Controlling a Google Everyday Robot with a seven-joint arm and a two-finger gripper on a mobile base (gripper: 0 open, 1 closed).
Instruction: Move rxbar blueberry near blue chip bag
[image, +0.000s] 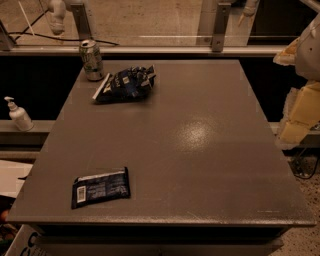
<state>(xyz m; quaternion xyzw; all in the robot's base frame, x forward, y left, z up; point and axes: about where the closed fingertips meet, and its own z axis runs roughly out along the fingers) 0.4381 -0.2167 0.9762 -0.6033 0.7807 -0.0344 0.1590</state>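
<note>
- Nearest the camera, the rxbar blueberry (100, 187) lies flat by the front-left corner of the worktop (200, 150), with its barcode patch at its left end.
- The blue chip bag (125, 84) sits crumpled at the far left of the worktop, well apart from the bar.
- The gripper (311, 47) seems to be the pale form at the right edge of the view, off the worktop and far from both items. It is released, not clenched.
- Progress, as I judge it: nothing is done yet. Reaching, grasping, carrying and setting the bar beside the bag all remain.
- Count: one bar, one bag, one upright drink can (92, 60) just beside the bag, and one pump bottle (19, 115) on the ledge to the left.
</note>
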